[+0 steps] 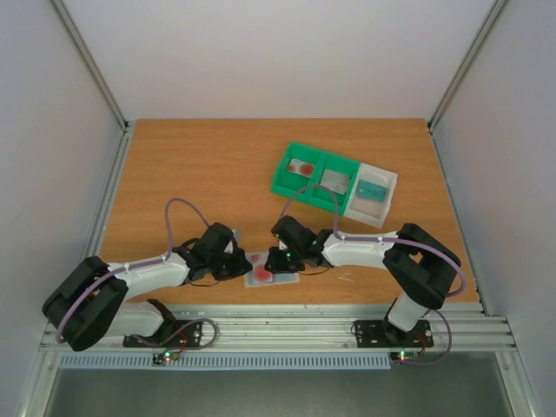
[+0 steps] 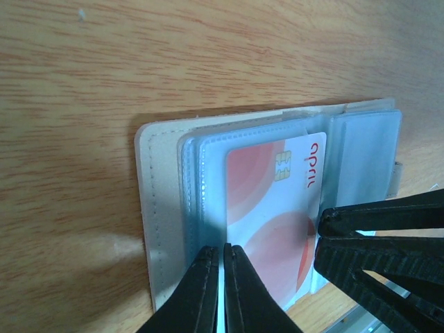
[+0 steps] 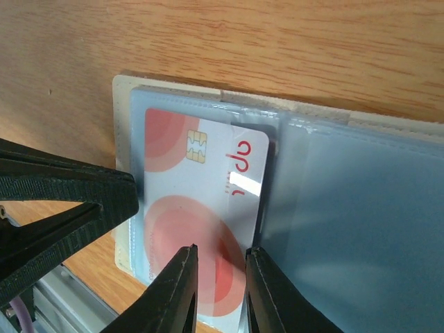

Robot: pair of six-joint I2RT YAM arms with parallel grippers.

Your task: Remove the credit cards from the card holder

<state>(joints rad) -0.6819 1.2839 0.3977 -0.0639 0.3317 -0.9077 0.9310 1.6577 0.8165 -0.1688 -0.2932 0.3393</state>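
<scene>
The left gripper (image 2: 220, 255) is nearly closed, its tips pinching a plastic sleeve of the open card holder (image 2: 161, 201). The right gripper (image 3: 222, 253) is narrowly open. The edge of the pale credit card (image 3: 198, 201) lies between its fingers.

Card holder (image 2: 147, 208) open flat on table (image 1: 191, 174), one credit card (image 2: 277, 208) on it.
Holder beige outside with grey-blue clear sleeves inside, near table's front edge. Card pale with red-orange circles, gold chip and red lettering, face up on the holder's left half in top view. How far it sits in a sleeve is unclear.
</scene>
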